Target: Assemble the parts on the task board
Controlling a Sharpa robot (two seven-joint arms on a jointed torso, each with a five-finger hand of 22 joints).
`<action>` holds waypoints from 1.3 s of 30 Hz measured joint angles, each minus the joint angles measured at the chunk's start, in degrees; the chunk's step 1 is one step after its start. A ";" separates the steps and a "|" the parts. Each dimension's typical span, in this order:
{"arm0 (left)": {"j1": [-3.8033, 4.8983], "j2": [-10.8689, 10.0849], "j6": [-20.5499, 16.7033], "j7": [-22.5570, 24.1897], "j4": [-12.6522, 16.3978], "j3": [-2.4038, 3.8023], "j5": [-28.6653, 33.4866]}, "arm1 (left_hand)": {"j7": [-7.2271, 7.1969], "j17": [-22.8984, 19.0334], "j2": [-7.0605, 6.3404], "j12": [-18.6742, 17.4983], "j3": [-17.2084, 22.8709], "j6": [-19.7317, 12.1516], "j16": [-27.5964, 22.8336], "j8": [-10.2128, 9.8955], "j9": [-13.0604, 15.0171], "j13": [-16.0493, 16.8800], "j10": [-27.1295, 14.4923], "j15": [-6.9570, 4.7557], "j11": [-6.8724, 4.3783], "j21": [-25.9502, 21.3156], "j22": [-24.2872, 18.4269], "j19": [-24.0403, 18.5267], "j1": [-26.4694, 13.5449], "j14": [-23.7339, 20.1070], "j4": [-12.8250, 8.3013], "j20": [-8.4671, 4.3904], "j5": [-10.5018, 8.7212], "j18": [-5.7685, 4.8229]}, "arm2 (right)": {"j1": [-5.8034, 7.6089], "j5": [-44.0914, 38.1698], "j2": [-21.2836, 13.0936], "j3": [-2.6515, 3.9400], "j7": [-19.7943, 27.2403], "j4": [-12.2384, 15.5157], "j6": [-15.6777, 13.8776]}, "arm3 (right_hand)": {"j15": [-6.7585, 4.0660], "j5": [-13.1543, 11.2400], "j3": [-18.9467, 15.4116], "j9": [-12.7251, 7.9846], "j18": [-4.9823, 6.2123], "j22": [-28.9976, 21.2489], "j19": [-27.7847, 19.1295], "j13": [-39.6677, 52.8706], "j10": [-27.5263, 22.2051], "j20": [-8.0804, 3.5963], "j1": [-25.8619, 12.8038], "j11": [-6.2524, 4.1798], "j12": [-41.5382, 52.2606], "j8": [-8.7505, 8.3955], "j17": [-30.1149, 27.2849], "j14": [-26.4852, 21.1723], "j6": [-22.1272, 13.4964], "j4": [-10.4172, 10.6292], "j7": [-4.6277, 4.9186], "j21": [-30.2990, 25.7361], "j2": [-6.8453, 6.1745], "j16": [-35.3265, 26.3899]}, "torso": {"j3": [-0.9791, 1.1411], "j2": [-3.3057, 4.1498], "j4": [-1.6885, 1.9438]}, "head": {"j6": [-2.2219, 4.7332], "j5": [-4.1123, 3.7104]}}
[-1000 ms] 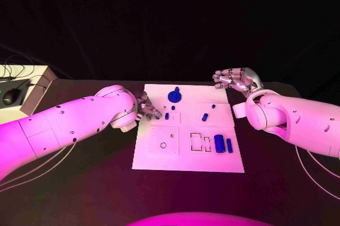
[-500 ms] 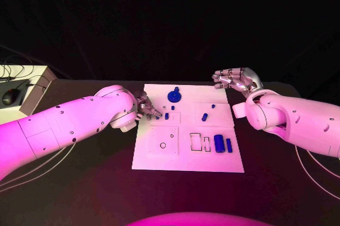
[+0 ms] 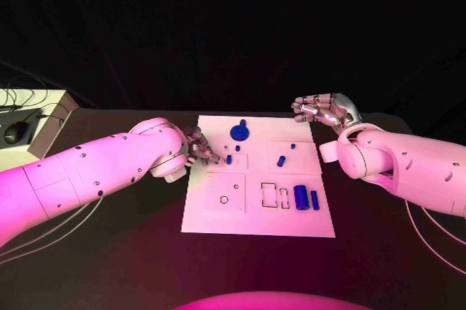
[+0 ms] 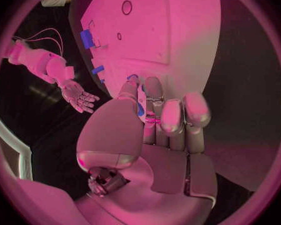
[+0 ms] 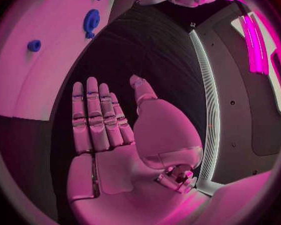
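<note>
Task board (image 3: 257, 215): flat white rectangular plate, long axis running away from the robot, mid worktop (image 3: 116, 256). Blue parts on it: round knobbed piece (image 3: 239, 131) at the far end, two short cylinders (image 3: 306, 197) lying lengthwise near the right edge. Left hand (image 3: 202, 148) at the board's left edge, fingers curled; wrist view shows a small blue part (image 4: 140, 102) between thumb and fingers (hidden from head view). Right hand (image 3: 325, 109) off the far right corner, flat, fingers extended, empty.

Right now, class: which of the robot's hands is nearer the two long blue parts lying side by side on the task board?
Right. The right hand is beyond the board's far right corner; the long blue parts lie toward that side. The left hand is at the board's left edge.
</note>
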 measured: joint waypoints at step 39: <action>-1.41 -5.83 -1.03 3.79 4.11 5.32 7.19 | 7.63 -15.43 -0.45 -5.83 -0.79 -12.59 -13.45 -5.01 -5.98 -4.68 -13.58 4.01 6.33 -18.77 -11.83 -11.73 5.45 -11.20 2.08 4.12 -1.10 2.60 | -0.03 0.01 -0.15 -0.01 0.00 -0.02 0.06 | 0.00 0.00 0.16 0.00 0.00 -0.04 0.00 0.00 0.00 0.00 0.00 0.00 0.00 0.00 0.00 0.00 -0.11 -0.16 0.11 0.00 0.00 0.00 | 0.07 0.00 -0.06 | 0.05 -0.35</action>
